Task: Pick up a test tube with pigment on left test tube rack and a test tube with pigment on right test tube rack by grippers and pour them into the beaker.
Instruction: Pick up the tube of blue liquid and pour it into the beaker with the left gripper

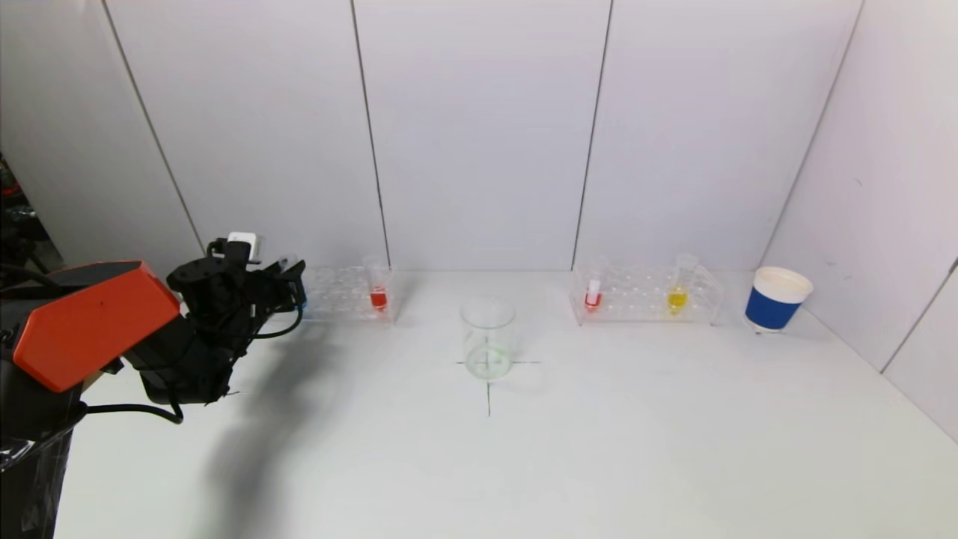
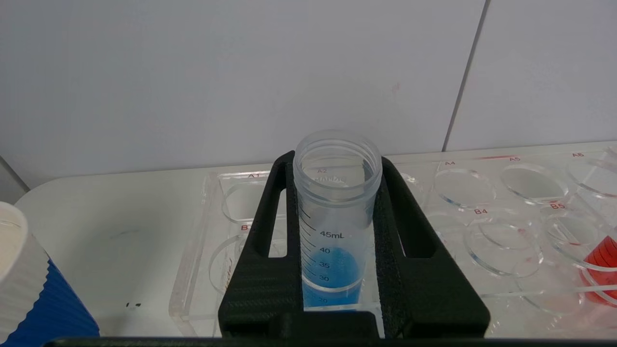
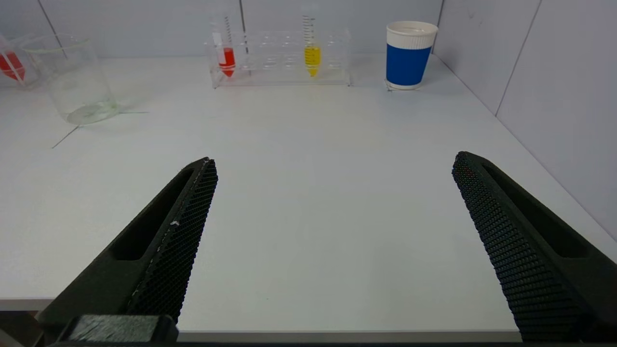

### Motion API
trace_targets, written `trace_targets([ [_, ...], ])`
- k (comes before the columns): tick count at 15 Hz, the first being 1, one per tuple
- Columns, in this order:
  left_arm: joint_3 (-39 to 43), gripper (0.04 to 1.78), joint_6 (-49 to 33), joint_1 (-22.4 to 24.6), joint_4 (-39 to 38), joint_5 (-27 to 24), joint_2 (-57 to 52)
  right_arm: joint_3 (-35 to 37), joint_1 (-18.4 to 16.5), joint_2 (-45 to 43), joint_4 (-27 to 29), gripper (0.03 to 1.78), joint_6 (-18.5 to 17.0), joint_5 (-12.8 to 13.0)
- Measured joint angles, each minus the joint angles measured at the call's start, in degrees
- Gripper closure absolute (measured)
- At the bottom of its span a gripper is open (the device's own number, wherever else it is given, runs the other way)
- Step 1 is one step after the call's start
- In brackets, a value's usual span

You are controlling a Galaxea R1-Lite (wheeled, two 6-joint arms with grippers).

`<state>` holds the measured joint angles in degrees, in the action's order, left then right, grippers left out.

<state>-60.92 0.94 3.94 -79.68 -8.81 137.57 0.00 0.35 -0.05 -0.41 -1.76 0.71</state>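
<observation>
The blue-pigment tube [image 2: 336, 226] looks light and stiff, thin clear plastic with smooth, probably slippery walls and an open mouth, so it wants holding upright on the upper barrel above the liquid. That is where the left pincer [image 2: 337, 289] has it: both fingers [image 2: 260, 284] pressed against either side, clamped shut on the tube, which stands upright in the left rack [image 2: 482, 226] at its outer end. Farther along sits a red tube [image 2: 602, 270]. The right pincer [image 3: 332, 241] hangs spread wide and empty over the surface [image 3: 308, 159], well short of the right rack [image 3: 282, 58] and beaker [image 3: 72, 77].
</observation>
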Motion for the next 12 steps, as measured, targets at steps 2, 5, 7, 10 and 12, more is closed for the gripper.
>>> trace_targets([
  [2,0.0,1.38,0.0,0.0,0.0,0.0,0.0,0.0,0.0,0.0,0.0,0.04,0.0,0.0],
  [5,0.0,1.38,0.0,0.0,0.0,0.0,0.0,0.0,0.0,0.0,0.0,0.04,0.0,0.0],
  [7,0.0,1.38,0.0,0.0,0.0,0.0,-0.3,0.0,0.0,0.0,0.0,0.04,0.0,0.0],
  [10,-0.4,1.38,0.0,0.0,2.5,0.0,-2.1,0.0,0.0,0.0,0.0,0.04,0.0,0.0],
  [12,-1.8,1.38,0.0,0.0,5.8,0.0,-4.3,0.0,0.0,0.0,0.0,0.04,0.0,0.0],
])
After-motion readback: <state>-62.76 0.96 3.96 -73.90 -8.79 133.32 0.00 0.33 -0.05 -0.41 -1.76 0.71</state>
